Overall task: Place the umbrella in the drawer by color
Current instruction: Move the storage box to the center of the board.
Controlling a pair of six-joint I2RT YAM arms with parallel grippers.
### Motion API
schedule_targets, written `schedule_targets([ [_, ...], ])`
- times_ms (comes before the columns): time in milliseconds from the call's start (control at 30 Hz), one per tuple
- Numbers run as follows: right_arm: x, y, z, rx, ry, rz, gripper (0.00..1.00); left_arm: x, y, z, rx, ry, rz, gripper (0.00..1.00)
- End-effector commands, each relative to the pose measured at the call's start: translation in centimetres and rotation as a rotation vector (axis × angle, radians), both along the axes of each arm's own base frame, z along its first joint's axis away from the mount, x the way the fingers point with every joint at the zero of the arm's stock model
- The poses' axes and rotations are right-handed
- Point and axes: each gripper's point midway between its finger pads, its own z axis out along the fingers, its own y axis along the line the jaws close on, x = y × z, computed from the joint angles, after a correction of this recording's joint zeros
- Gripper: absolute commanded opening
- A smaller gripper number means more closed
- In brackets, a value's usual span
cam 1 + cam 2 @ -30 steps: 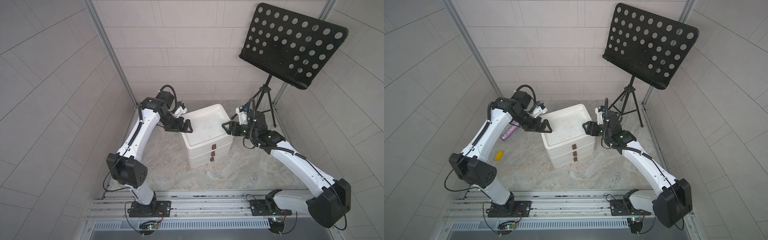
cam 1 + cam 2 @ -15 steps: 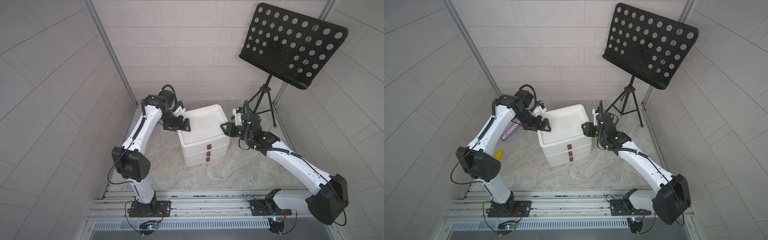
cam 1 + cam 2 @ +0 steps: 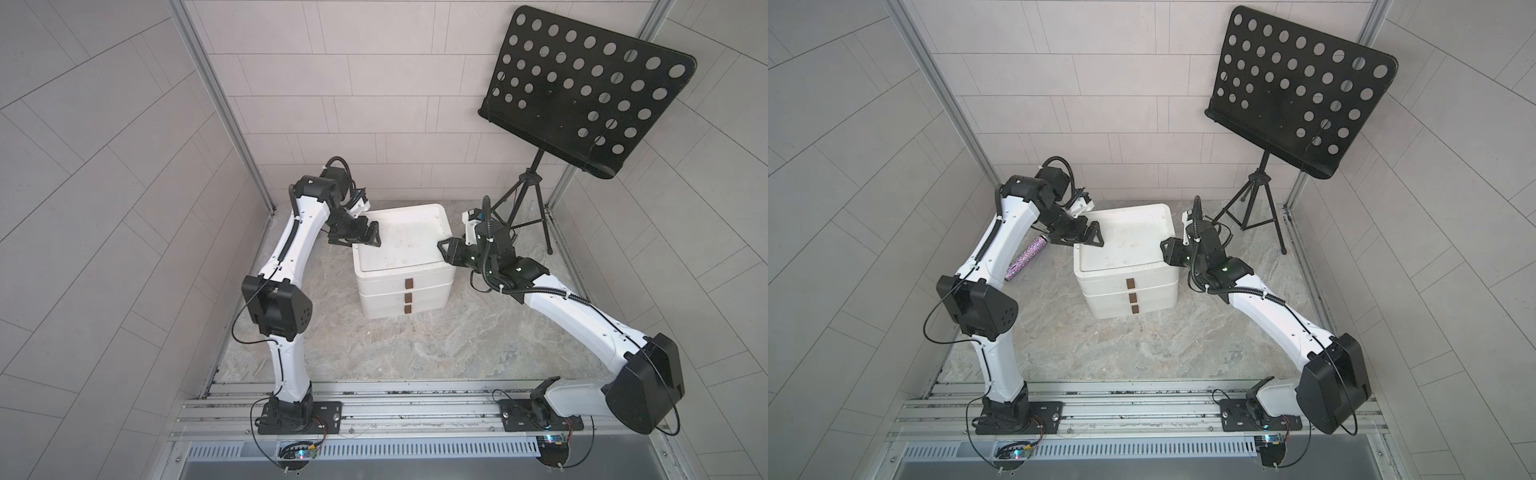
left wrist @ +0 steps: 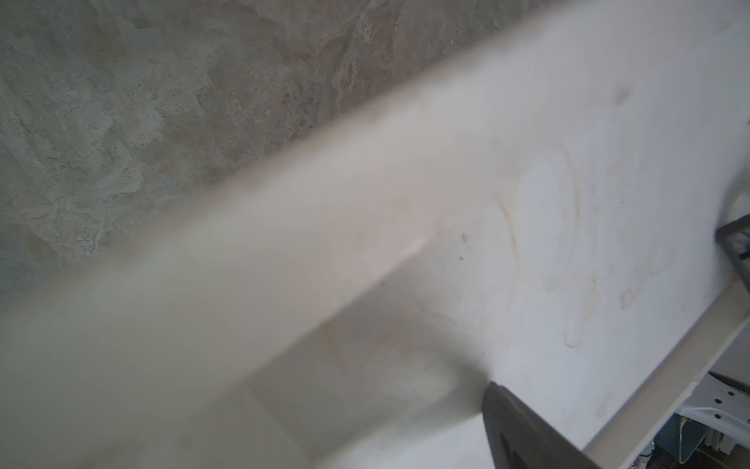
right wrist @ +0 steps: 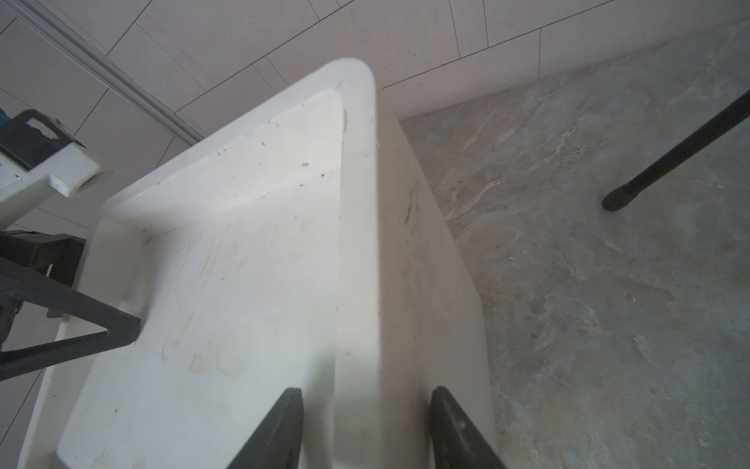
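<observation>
Left gripper [image 3: 375,236], right gripper [image 3: 444,249] flank drawer [image 3: 401,286] rims.

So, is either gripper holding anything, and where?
Right gripper: jaws straddle the right rim of the white plastic three-drawer cabinet; clamped or not cannot be told. Left gripper: jaws open at its left rim. Purple folded umbrella lies untouched.

Both top views: mounted high above the grey aluminium base rail [image 3: 415,409], well back from the white plastic three-drawer chest [image 3: 399,249], aimed steeply down and forward; whole cell covered, near-identical framing. Left wrist view: pressed close over the chest's left rim, blurred, facing across the recessed top and down to the grey marbled floor [image 4: 121,101]. Right wrist view: close above the chest's right rim, facing along it toward the pale tiled back wall [image 5: 284,32]. Common ground in all four: the chest's recessed top.
</observation>
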Motion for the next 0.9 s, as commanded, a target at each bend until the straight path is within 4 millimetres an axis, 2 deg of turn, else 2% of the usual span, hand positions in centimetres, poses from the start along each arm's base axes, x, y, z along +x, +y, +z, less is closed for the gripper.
schedule_targets([
  [0,-0.2,2.8,-1.6,0.038,0.067,0.122,0.52,1.0,-4.3,1.2,-0.149,-0.051,-0.095,0.98],
  [267,2.3,1.8,-2.2,0.033,0.086,0.106,0.51,3.4,-4.7,0.1,-0.145,-0.067,-0.086,0.98],
  [567,4.4,-0.3,-3.1,0.039,0.115,0.073,0.49,6.2,-5.4,-0.5,-0.158,-0.087,-0.059,0.98],
  [867,5.8,-2.2,-3.6,0.030,0.133,0.054,0.49,7.5,-5.0,-1.6,-0.140,-0.093,-0.045,0.98],
])
